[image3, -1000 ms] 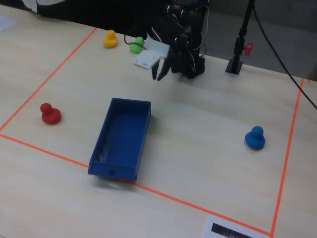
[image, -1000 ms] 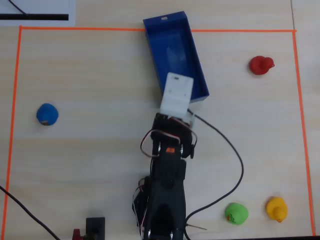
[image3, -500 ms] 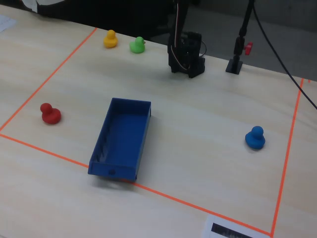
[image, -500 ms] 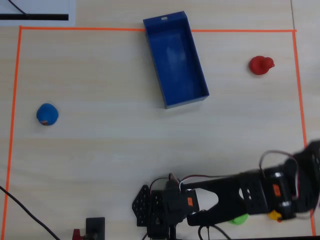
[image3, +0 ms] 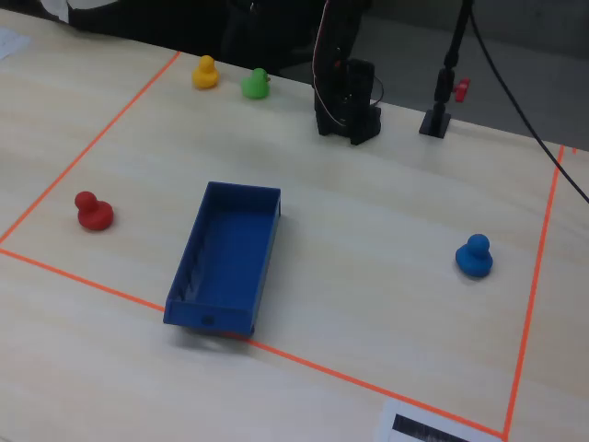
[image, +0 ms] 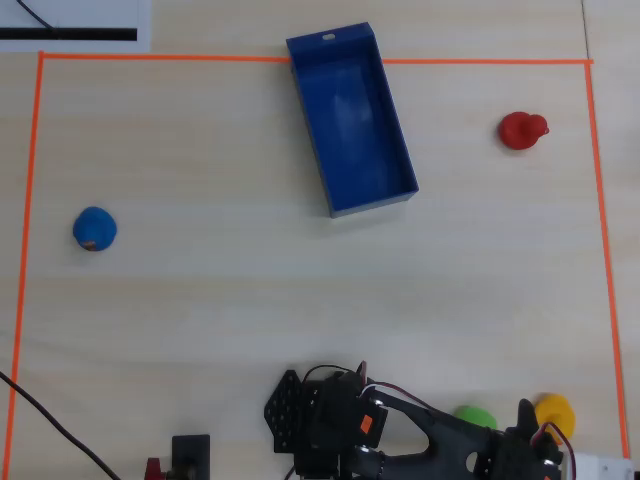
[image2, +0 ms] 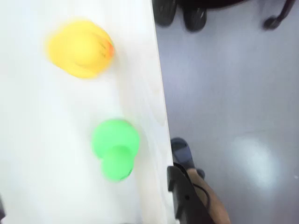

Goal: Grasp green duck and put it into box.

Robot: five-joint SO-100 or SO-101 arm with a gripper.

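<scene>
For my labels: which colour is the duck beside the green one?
Yellow duck, clearest in the wrist view.

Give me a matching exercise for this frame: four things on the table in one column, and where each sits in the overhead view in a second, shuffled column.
Things:
1. green duck
2. red duck
3. blue duck
4. box

Places in the overhead view:
A. far left, about mid-height
B. top centre, crossing the orange tape line
C. upper right, inside the tape
D. bottom right, just left of the yellow duck, partly under the arm

Pairs: 1-D, 2-C, 3-A, 4-B
</scene>
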